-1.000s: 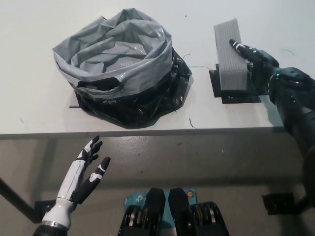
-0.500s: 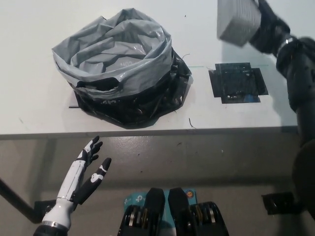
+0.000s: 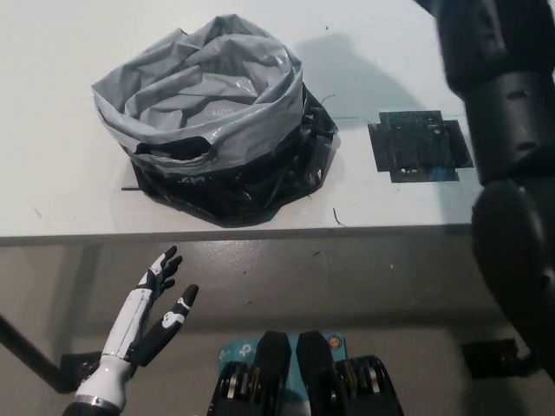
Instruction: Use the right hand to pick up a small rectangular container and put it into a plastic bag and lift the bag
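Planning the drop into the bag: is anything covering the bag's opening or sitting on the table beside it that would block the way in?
Nothing visible does. The plastic bag stands open-topped on the table; only a flat black marker patch lies to its right. The right arm rises out of frame; hand and container are unseen.

Looks like a lab test bench: bare white worktop point(image 3: 69, 199), black square marker pad point(image 3: 420, 146), grey floor point(image 3: 347, 277).
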Available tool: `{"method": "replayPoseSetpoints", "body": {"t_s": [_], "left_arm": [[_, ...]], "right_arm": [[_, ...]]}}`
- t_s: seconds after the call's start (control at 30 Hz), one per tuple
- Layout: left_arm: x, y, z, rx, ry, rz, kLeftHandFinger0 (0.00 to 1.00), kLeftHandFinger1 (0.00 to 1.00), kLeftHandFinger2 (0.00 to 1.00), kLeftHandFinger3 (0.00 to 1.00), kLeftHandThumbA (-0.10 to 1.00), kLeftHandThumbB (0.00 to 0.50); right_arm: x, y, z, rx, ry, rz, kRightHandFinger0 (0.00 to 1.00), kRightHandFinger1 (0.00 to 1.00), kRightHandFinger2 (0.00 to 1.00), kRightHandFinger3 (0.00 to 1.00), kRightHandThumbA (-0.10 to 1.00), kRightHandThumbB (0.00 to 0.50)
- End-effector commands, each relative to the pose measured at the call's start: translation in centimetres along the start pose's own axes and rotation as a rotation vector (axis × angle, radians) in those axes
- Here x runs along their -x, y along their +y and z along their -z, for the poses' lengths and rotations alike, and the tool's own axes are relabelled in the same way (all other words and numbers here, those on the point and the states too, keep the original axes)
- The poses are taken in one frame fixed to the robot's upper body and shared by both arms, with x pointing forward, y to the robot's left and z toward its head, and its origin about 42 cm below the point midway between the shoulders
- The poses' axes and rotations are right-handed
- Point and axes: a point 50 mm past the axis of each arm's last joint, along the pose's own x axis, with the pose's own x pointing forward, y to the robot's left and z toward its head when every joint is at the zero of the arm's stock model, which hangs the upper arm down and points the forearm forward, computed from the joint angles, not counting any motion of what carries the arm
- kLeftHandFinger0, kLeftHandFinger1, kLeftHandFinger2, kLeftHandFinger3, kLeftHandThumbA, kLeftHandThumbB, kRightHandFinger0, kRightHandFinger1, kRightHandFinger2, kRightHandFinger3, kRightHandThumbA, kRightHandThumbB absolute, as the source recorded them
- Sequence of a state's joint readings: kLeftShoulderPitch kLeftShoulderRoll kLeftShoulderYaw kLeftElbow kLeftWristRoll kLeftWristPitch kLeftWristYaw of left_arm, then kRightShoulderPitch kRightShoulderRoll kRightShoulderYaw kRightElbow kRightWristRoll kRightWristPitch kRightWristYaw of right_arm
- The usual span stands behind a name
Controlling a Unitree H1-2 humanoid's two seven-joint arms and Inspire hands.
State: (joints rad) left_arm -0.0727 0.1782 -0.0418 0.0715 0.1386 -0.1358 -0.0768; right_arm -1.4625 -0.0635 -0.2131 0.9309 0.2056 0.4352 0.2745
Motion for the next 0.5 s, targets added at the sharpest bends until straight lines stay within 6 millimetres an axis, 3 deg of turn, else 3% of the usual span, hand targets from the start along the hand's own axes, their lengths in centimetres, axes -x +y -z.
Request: {"method": "replayPoseSetpoints", "body": {"t_s": [0.0,0.1,0.13,0.23,0.33,0.43,0.47], "left_arm": [[-0.4,0.6,-1.2,-0.037,-0.054,0.016,1.0,1.0,1.0,1.0,0.74,0.158],[-0.7,0.5,-1.3,-0.038,-0.061,0.02,1.0,1.0,1.0,1.0,0.73,0.157],[-0.7,0.5,-1.3,-0.038,-0.062,0.021,1.0,1.0,1.0,1.0,0.73,0.157],[-1.1,0.6,-1.5,-0.039,-0.065,0.023,1.0,1.0,1.0,1.0,0.74,0.166],[-1.3,0.7,-1.6,-0.033,-0.069,0.026,1.0,1.0,1.0,1.0,0.73,0.175],[-1.4,0.6,-1.7,-0.037,-0.068,0.029,1.0,1.0,1.0,1.0,0.73,0.174],[-1.4,0.6,-1.8,-0.042,-0.071,0.03,1.0,1.0,1.0,1.0,0.73,0.171]], "right_arm": [[-1.8,5.1,-2.2,0.26,-0.034,-0.055,0.03,0.53,0.99,1.0,-0.1,0.202],[-2.8,7.2,-0.6,0.478,-0.03,-0.061,0.11,0.58,1.0,0.99,-0.1,0.204],[-2.9,7.4,-0.4,0.506,-0.034,-0.063,0.1,0.57,1.0,0.97,-0.1,0.204],[-3.5,9.1,0.8,0.672,-0.041,-0.07,0.04,0.45,0.81,0.79,-0.1,0.23],[-3.9,10.8,2.3,0.908,-0.067,-0.047,0.03,0.47,0.82,0.79,-0.1,0.208],[-4.0,11.6,4.2,1.083,-0.116,-0.033,0.0,0.43,0.79,0.77,-0.1,0.199],[-4.0,11.3,5.2,1.15,-0.137,-0.032,0.0,0.41,0.74,0.71,-0.1,0.205]]}}
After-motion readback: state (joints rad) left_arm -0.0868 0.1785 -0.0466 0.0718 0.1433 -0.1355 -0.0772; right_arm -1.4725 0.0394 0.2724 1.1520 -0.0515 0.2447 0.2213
